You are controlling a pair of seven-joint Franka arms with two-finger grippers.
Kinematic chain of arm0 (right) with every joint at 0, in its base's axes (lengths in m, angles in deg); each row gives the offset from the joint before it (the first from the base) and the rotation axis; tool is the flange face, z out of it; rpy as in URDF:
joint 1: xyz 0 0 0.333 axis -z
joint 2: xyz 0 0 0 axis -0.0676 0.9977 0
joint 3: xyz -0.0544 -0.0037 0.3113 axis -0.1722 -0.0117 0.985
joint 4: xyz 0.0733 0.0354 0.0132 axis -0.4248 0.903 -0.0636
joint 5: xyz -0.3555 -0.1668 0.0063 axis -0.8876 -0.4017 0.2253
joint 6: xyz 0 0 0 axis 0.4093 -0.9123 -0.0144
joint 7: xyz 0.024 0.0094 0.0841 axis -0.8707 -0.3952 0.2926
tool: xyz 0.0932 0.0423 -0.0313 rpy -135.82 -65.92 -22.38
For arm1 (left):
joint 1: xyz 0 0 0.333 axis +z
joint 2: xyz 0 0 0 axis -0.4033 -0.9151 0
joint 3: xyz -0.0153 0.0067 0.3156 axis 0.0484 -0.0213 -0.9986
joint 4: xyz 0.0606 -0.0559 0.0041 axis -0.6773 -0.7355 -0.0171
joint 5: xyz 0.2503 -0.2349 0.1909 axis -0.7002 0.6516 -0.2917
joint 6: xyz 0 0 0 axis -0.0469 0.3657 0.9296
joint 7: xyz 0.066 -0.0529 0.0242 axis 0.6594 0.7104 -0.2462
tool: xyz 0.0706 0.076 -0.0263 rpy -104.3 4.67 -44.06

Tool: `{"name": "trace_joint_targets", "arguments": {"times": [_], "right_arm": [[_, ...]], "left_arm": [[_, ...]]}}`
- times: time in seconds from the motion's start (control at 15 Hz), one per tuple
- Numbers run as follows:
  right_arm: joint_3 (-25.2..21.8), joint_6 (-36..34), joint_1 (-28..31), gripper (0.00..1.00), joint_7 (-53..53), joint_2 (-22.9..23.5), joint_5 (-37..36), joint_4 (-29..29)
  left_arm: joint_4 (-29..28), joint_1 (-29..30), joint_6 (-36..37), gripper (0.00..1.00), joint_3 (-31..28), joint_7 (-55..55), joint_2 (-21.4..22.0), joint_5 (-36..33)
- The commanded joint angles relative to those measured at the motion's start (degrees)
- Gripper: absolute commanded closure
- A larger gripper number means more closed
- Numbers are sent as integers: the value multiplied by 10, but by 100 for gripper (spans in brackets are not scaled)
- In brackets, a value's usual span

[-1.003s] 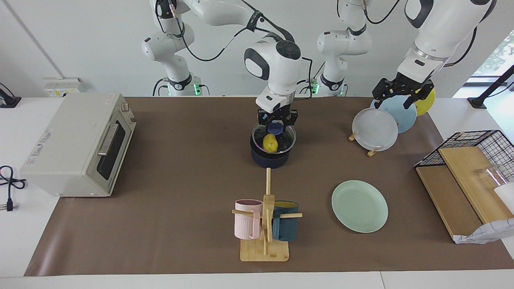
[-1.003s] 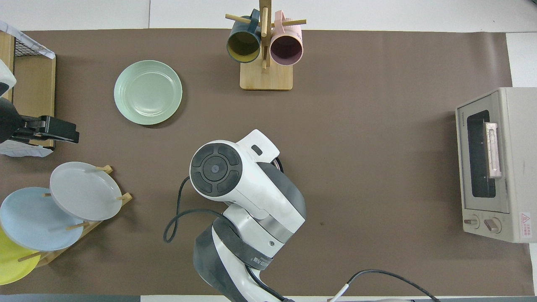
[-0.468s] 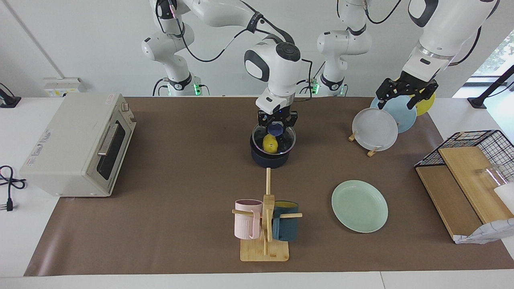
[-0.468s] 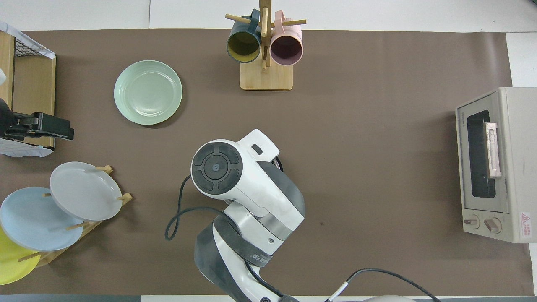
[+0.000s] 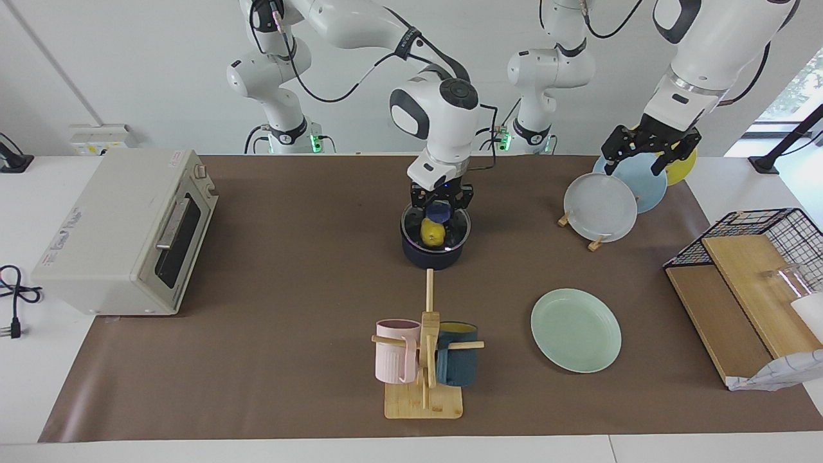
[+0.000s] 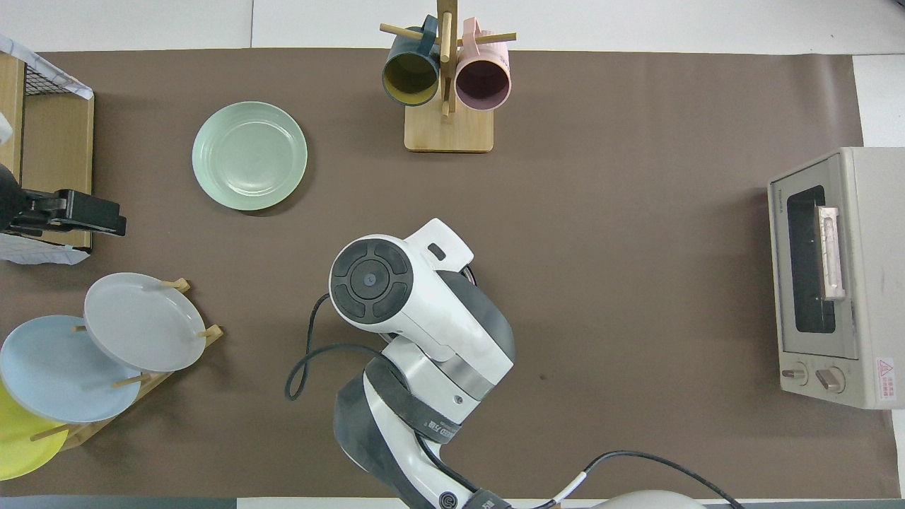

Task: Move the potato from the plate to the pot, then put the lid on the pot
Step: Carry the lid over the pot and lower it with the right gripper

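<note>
Two grippers on my screens. R gripper (image 5: 441, 207) had its jaws clamped on the blue knob of the lid (image 5: 436, 226), holding it over the pot (image 5: 432, 252); I couldn't tell whether the rim sat down fully. Thru the glass I saw the potato (image 5: 433, 233) inside the pot. From overhead the R arm's wrist covered nearly all of it. L gripper (image 5: 649, 156) hung w/ jaws spread apart and nothing in them, up over the rack of standing plates (image 5: 601, 207) at the L arm's end, waiting. Plate (image 5: 575, 330), mint green and bare, lay farther from the robots than the pot, toward the L arm's end. Mug stand (image 5: 424, 360) stood beside it, pink and teal mugs hanging; toaster oven (image 5: 125, 231) sat at the R arm's end.
</note>
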Motion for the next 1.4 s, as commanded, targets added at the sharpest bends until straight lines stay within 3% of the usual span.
{"name": "trace_joint_targets", "arguments": {"times": [0.0,0.47,0.54,0.6,0.67,0.74,1.0,1.34], "right_arm": [[4,14,5,100,-1,-12,-8,20],[4,26,4,100,-3,-9,-9,24],[4,27,3,94,-3,-9,-9,24],[4,27,4,58,-3,-8,-9,23],[4,27,3,12,-3,-8,-10,22],[4,25,3,0,-3,-8,-13,19],[-1,0,16,0,5,-26,-23,-2],[-2,-99,84,0,75,-57,-20,-62]], "left_arm": [[0,15,-3,0,8,6,-1,0],[-3,16,0,0,8,6,1,0],[-6,16,3,0,8,6,2,0],[-9,16,4,0,8,6,3,0],[-11,16,5,0,8,6,5,0],[-11,16,6,0,8,6,5,-2],[-11,16,12,0,8,6,6,-10],[-11,16,13,0,8,6,5,-11]]}}
